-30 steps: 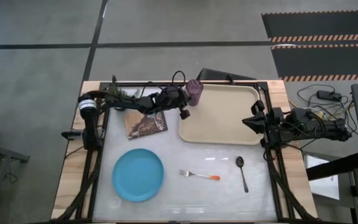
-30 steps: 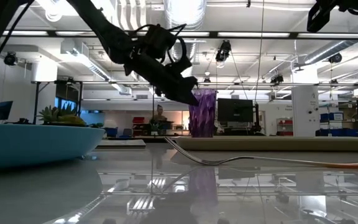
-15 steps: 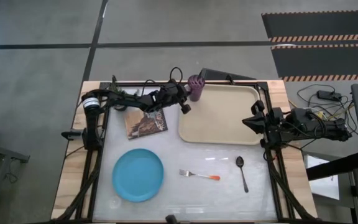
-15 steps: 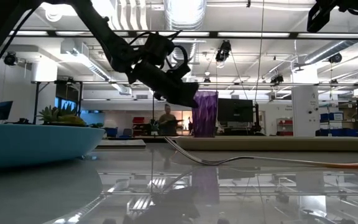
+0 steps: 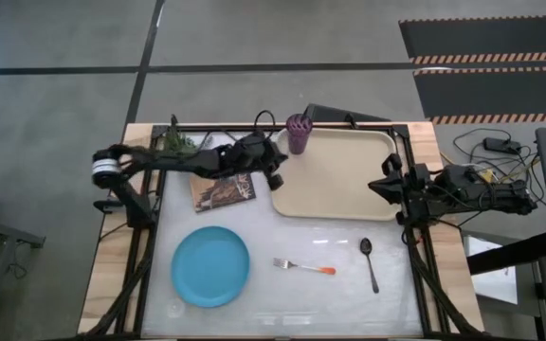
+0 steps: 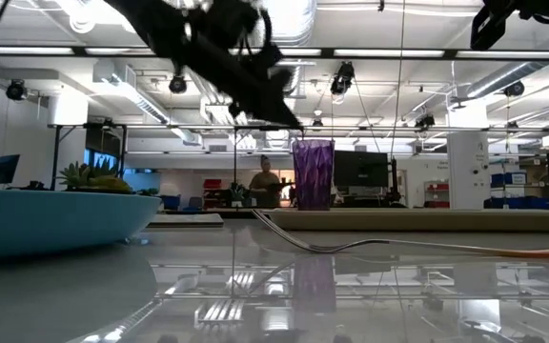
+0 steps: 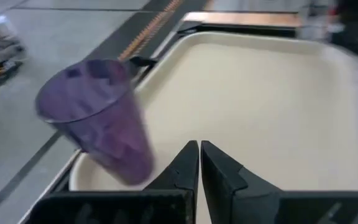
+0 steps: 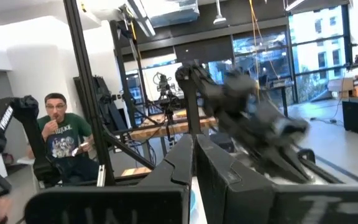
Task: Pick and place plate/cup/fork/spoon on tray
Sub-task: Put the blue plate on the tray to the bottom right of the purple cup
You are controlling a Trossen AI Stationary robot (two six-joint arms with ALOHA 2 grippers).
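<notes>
The purple ribbed cup (image 5: 298, 133) stands upright with its base in the far left corner of the beige tray (image 5: 344, 180); it also shows in the left wrist view (image 7: 98, 118). My left gripper (image 5: 275, 177) is shut and empty, raised above the tray's left rim, a little nearer than the cup (image 6: 313, 174). My right gripper (image 5: 381, 187) is shut and empty at the tray's right edge. The light-blue plate (image 5: 210, 266), the orange-tipped fork (image 5: 303, 266) and the dark spoon (image 5: 369, 260) lie on the table in front of the tray.
A small picture book (image 5: 222, 188) lies left of the tray, under my left arm. A green potted plant (image 5: 180, 142) stands at the far left. A person (image 8: 58, 134) sits in the room beyond the table.
My left gripper has risen and drawn back from the cup toward the table's left edge. The cup stays standing in the tray's far left corner.
</notes>
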